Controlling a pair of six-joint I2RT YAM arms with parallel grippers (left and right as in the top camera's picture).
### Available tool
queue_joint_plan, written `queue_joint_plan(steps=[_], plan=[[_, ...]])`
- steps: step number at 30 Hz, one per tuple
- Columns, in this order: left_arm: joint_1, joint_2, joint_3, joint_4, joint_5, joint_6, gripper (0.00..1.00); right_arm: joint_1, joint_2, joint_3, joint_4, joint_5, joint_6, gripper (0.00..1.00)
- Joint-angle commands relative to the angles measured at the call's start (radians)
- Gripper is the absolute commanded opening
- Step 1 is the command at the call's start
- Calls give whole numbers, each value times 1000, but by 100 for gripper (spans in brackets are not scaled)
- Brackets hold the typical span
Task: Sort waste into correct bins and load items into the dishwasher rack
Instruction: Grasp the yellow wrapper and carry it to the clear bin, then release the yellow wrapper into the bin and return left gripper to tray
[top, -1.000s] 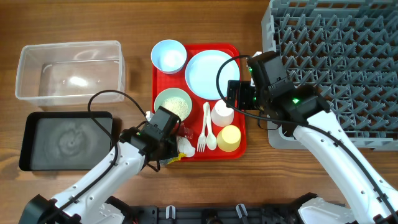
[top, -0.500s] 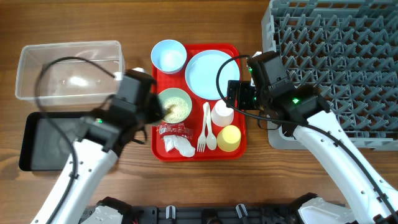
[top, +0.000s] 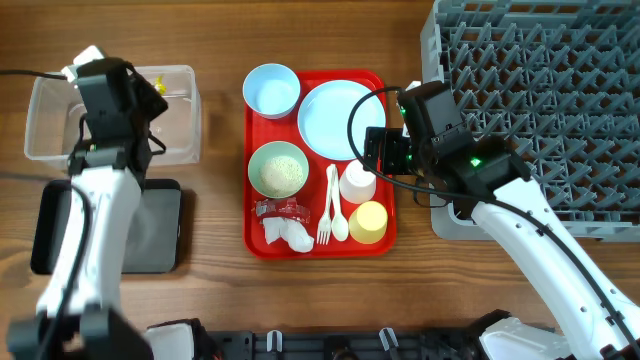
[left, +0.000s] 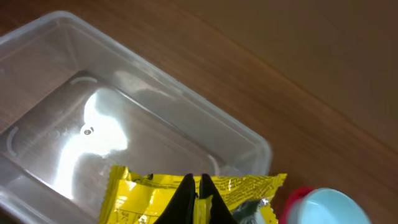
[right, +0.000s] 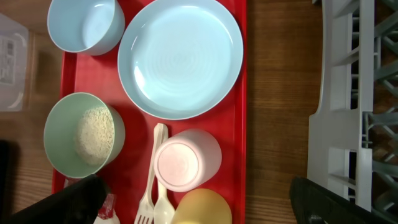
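My left gripper (top: 150, 86) is shut on the yellow foil wrapper (left: 149, 193) and holds it over the clear tub (top: 60, 110), near its right end. My right gripper (top: 378, 152) is open and empty, hovering above the white cup (right: 186, 163) and yellow cup (right: 202, 210). On the red tray lie the red-and-clear wrapper (top: 275, 208) and white tissue (top: 290, 234). The pale green bowl (top: 278, 169) holds white crumbs. The blue bowl (top: 271, 90), blue plate (top: 337, 119), fork (top: 326, 210) and spoon (top: 339, 215) are there too.
The grey dishwasher rack (top: 540, 110) fills the right side, close to my right arm. The black tray (top: 165, 225) lies below the clear tub, partly under my left arm. The red serving tray (top: 385, 100) sits in the middle.
My left arm has swung from the red tray's front left corner up to the clear tub, carrying the yellow wrapper. The right arm has not moved.
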Motion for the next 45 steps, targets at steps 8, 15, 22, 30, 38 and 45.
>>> queue_joint_plan(steps=[8, 15, 22, 30, 38, 45], plan=[[19, 140, 8, 94, 35, 27, 100, 0, -7, 11, -13, 13, 12, 100], [-18, -71, 20, -116, 311, 119, 100, 0, -7, 11, -10, 21, 11, 99], [-222, -112, 0, -548, 432, 201, 100, 0, -7, 11, 22, 21, 10, 100], [-522, -28, -75, -592, 432, 200, 95, 0, -7, 11, 28, 2, 12, 100], [-651, 46, -111, -592, 293, -17, 90, 0, -7, 11, 20, 2, 10, 100], [-674, 98, -116, -590, 195, -133, 87, 0, -7, 11, 20, 2, 10, 100]])
